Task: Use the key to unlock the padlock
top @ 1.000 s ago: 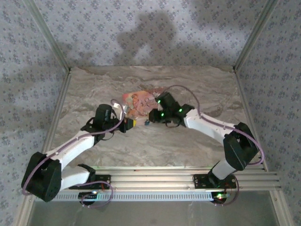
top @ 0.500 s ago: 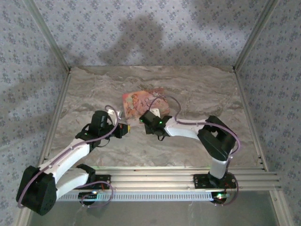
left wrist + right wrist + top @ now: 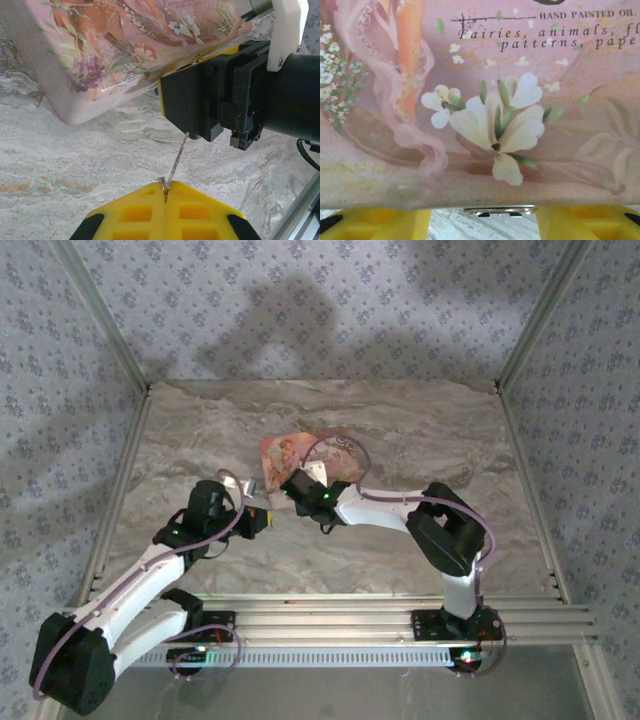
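Right wrist view: the right gripper (image 3: 482, 220) is sitting at the lower edge of the pink printed tin (image 3: 485, 100). Its yellow fingers (image 3: 375, 221) are standing apart with a bright metal sliver (image 3: 500, 212) between them. I cannot tell whether they are bearing on it. I am taking that sliver to be the metal clasp on the tin's edge; the padlock's body and keyway are hidden.

Left wrist view: the left gripper (image 3: 166, 194) is pinching the key (image 3: 175, 159), pads pressed together. The blade is projecting forward and tilting toward the right gripper's black body, above the marble table (image 3: 75, 150). The tip is lying near that body; contact unclear.

Handling (judgement):
- The key is looking thin, stiff, smooth and light, so it is likely to pivot in the pads if the tip catches off-axis. Gripping the flat faces of the head is suiting it.
- The padlock is probably small, dense, hard and slick. It is best clamped across its flat sides, leaving the keyway clear.
- The tin may be sliding easily if pushed.
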